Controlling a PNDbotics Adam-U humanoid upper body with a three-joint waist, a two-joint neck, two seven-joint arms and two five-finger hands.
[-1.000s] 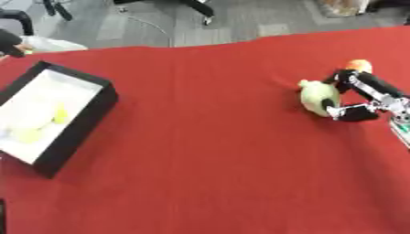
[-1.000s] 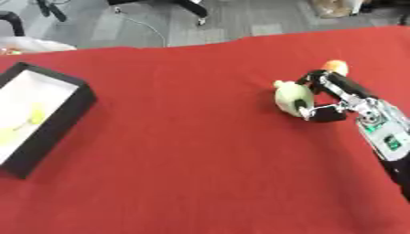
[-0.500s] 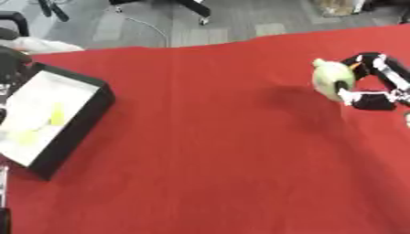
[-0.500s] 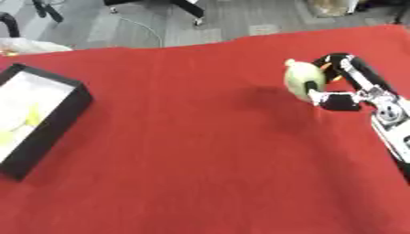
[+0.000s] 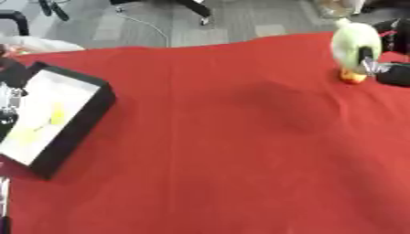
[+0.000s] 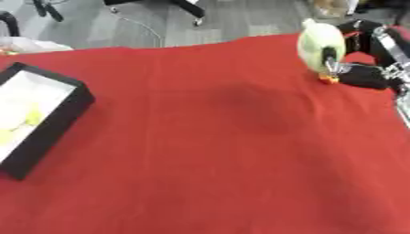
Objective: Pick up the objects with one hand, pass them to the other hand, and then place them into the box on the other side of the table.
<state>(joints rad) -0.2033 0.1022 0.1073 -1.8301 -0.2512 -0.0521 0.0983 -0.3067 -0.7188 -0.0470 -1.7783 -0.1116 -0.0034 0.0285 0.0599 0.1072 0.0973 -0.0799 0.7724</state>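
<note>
At far right above the red bench, I am gripping the pale green toy in my right hand, fingers curled round it; the black box is lying well apart, far left.

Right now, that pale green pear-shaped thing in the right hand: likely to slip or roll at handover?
The pale green object looks smooth and rounded, so it may slip. The right hand pinches only one side, so it could pivot. Rounded shape: probably rolls on the red cloth.
</note>
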